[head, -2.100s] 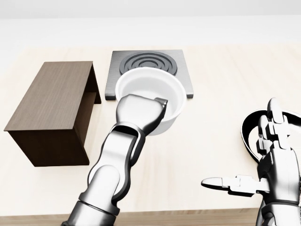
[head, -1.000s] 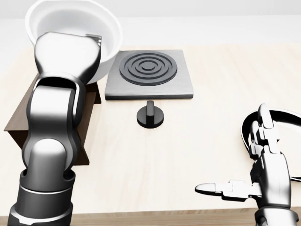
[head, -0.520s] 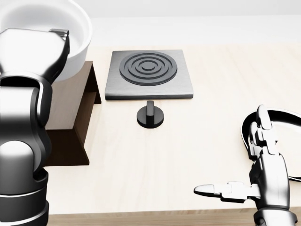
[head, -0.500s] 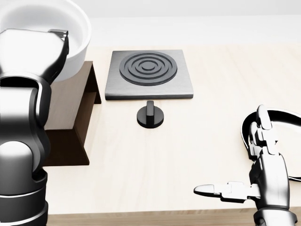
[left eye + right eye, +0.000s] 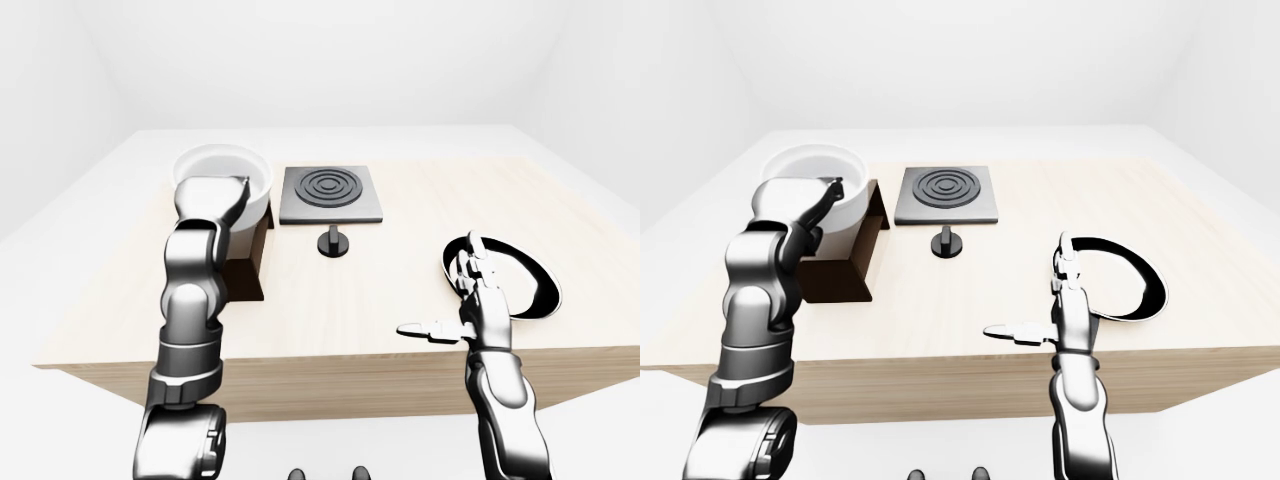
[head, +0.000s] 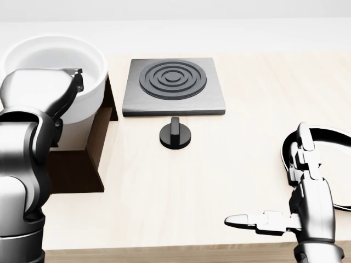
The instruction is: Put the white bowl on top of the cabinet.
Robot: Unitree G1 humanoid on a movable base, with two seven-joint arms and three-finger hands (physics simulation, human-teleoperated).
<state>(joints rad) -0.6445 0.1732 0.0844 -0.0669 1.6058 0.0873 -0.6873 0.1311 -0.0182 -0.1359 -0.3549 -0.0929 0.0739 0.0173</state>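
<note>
The left hand (image 6: 41, 90) grips the near rim of the white bowl (image 6: 60, 60), fingers hooked over the edge. Under hand and bowl sits the dark cabinet (image 6: 88, 159); whether the bowl touches its top cannot be told. The right hand (image 6: 299, 211) hovers well right of the bowl, fingers spread, holding nothing.

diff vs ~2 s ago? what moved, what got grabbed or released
The left hand, gripping the white bowl by its rim, carried it from over the burner plate leftward over the cabinet and lowered it toward the top; whether it rests there is unclear. That uncovered the black knob. Nothing was released. The right hand stayed open beside the black-rimmed plate; camera and table unchanged.
</note>
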